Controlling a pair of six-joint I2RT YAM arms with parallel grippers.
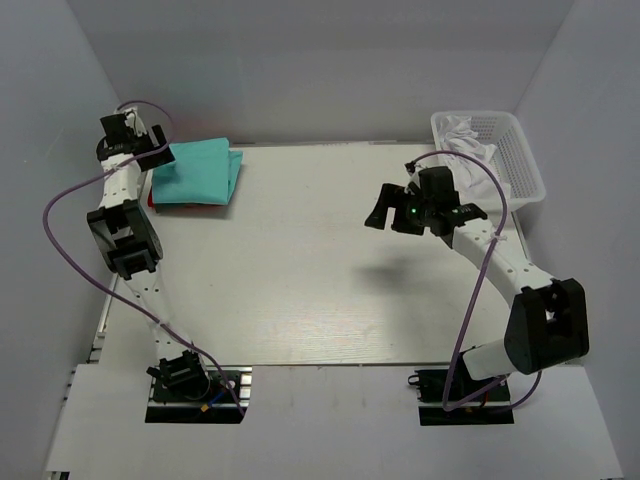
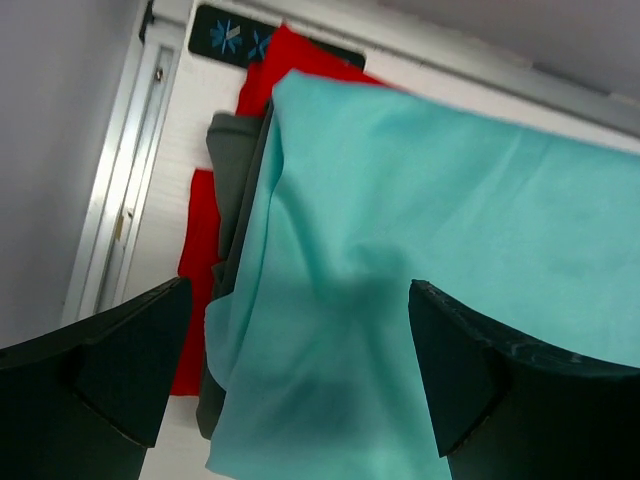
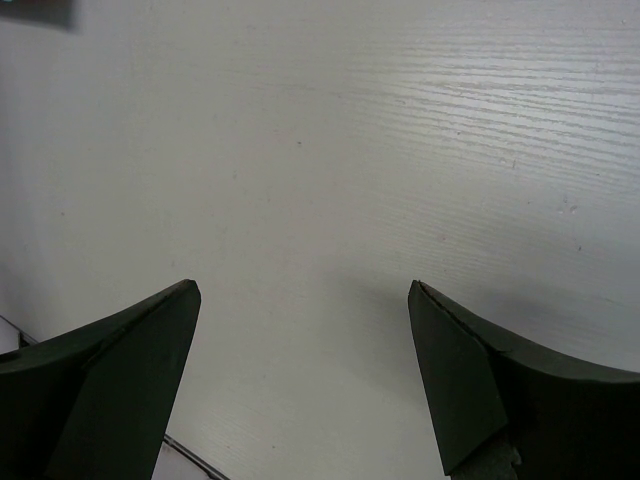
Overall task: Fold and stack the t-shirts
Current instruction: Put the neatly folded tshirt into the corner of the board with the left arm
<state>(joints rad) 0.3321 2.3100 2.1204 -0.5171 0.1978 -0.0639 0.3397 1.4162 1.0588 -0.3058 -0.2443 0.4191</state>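
A folded mint-teal t-shirt (image 1: 198, 174) lies on top of a stack at the table's back left. In the left wrist view the teal shirt (image 2: 400, 260) covers a dark grey shirt (image 2: 232, 160), which lies on a red shirt (image 2: 200, 250). A sliver of red (image 1: 152, 203) shows at the stack's left edge in the top view. My left gripper (image 1: 152, 152) hovers open over the stack's left part, holding nothing (image 2: 300, 330). My right gripper (image 1: 392, 212) is open and empty above bare table (image 3: 300, 300) at the right middle.
A white lattice basket (image 1: 520, 160) with white cloth (image 1: 465, 135) in it stands at the back right corner. Walls enclose the table on the left, back and right. A metal rail (image 2: 120, 200) runs along the table's left edge.
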